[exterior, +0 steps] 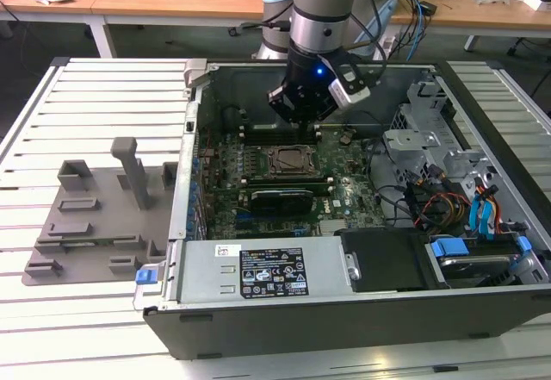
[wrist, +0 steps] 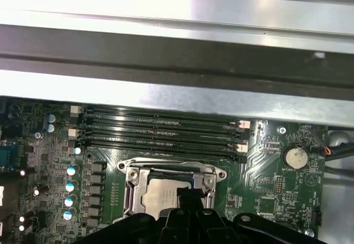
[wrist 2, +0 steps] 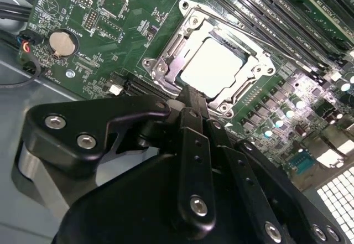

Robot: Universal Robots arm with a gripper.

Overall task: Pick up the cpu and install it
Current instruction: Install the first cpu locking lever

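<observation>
The cpu [wrist 2: 213, 67], a pale silver square chip, lies flat inside the metal-edged socket frame [wrist 2: 260, 69] on the green motherboard. In the first wrist view the cpu [wrist: 157, 195] sits in the same frame, partly covered by my finger ends. My black gripper [wrist 2: 191, 95] hovers just above the socket's edge, its fingers drawn together with nothing between them. In the exterior view the gripper [exterior: 303, 120] hangs inside the open computer case [exterior: 198, 225], a short way above the socket [exterior: 288, 162].
Memory slots [wrist: 160, 130] run beside the socket. A black graphics card [exterior: 280, 197] lies in front of it. A coin battery [wrist 2: 62, 43] sits on the board. Drive bays and cables [exterior: 465, 208] fill the exterior view's right. A grey fixture [exterior: 103, 216] stands on the slatted table.
</observation>
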